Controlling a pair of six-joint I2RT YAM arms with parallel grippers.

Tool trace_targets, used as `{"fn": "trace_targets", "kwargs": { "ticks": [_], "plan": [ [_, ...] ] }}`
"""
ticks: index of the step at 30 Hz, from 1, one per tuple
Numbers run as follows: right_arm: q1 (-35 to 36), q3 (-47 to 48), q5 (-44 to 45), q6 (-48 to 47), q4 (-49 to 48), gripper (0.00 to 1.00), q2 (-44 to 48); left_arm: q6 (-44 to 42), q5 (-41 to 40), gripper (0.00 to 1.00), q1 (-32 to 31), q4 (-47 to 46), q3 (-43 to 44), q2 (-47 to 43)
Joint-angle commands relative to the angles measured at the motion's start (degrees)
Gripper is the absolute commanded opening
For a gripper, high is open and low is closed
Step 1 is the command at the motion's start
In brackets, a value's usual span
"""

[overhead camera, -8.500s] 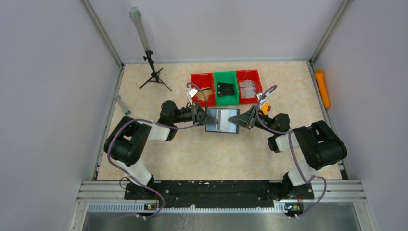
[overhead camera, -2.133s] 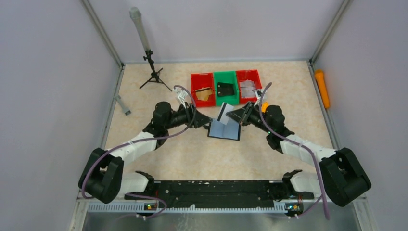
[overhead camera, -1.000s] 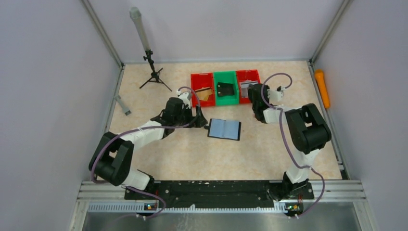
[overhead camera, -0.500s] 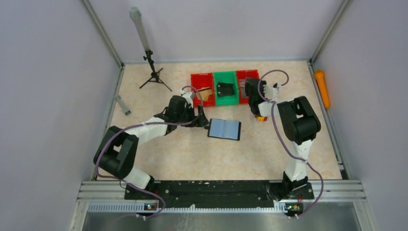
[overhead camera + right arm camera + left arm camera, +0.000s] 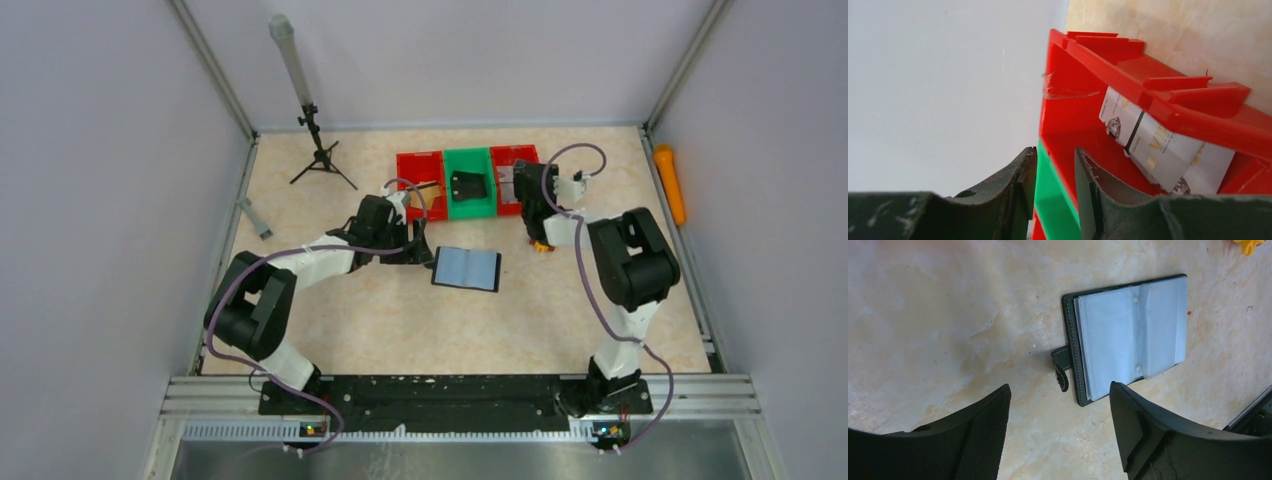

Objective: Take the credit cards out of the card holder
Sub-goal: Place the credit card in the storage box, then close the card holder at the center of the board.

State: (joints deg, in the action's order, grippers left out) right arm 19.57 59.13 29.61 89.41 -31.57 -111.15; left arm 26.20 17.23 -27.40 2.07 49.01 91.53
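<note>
The card holder (image 5: 466,268) lies open and flat on the table, its pale blue plastic sleeves (image 5: 1130,335) facing up and its closing tab (image 5: 1062,367) pointing left. My left gripper (image 5: 1059,390) hangs open just left of the tab with only bare table between its fingers; in the top view this left gripper (image 5: 420,254) sits at the holder's left edge. My right gripper (image 5: 1055,160) hovers over the right red bin (image 5: 503,160), jaws a little apart and empty. Silver credit cards (image 5: 1158,145) lie in that bin.
A green bin (image 5: 468,185) holds a small black case. The left red bin (image 5: 408,190) holds a tan card. A small yellow piece (image 5: 541,245) lies right of the holder. An orange cylinder (image 5: 668,185) rests at the right wall, a tripod (image 5: 320,155) stands at the back left.
The right gripper moved from the holder to over the right red bin and its jaws parted. The left gripper slid left and opened wide.
</note>
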Motion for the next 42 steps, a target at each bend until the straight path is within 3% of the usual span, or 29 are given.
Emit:
{"fn": "trace_targets", "kwargs": {
  "ticks": [1, 7, 14, 21, 26, 30, 42],
  "plan": [
    [-0.4, -3.1, -2.6, -7.2, 0.7, 0.35, 10.1, -1.0, 1.2, 0.73, -0.2, 1.9, 2.4, 0.6],
    [-0.4, -12.4, -11.2, -14.7, -1.4, 0.37, 18.7, -1.7, 0.7, 0.70, -0.2, 5.0, 3.6, 0.9],
    [0.9, -22.1, -24.9, -36.0, -7.5, 0.37, 28.0, -1.2, 2.5, 0.61, -0.1, 3.7, 4.8, 4.8],
    [4.9, -23.6, -39.1, -50.6, -3.0, 0.38, 32.8, -1.4, 4.0, 0.49, -0.3, 2.3, 5.7, 7.5],
    [8.2, -27.3, -42.6, -54.0, -6.8, 0.39, 32.6, -2.4, 5.6, 0.32, -0.2, 0.9, 5.4, 7.3],
    [8.3, -32.4, -45.1, -53.4, -11.5, 0.39, 32.3, -2.5, 6.6, 0.00, -0.2, 0.6, 5.3, 6.9],
    [12.3, -28.4, -50.0, -56.1, -9.2, 0.46, 23.9, -1.3, 8.2, 0.00, -0.2, -12.5, -5.0, -7.8]
  ]
}}
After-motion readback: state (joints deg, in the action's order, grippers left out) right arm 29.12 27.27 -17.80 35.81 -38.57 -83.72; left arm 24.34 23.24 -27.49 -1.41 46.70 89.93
